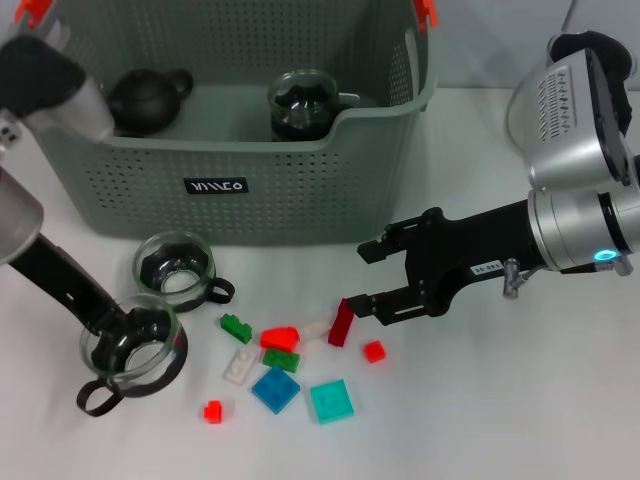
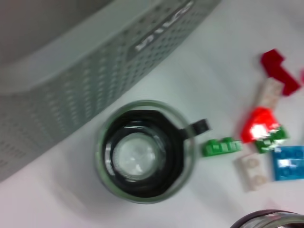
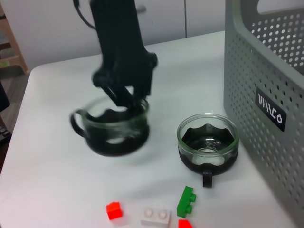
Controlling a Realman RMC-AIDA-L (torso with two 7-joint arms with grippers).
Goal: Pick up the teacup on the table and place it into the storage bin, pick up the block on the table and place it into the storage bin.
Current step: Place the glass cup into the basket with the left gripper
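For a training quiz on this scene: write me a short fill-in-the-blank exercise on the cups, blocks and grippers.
1. The left gripper is shut on the rim of a glass ____.
2. The other teacup stands on the table just in front of the storage ____.
3. The right gripper hovers open over the dark ____ block.
4. The black teapot sits ____ the storage bin.

Missing words: teacup; bin; red; inside

A white table (image 3: pixel 42 156) fills most of the scene, its far edge meeting pale cabinet doors (image 3: pixel 161 19), while beyond one corner a wooden shelf unit (image 3: pixel 8 45) stands on a greyish floor (image 3: pixel 7 102).
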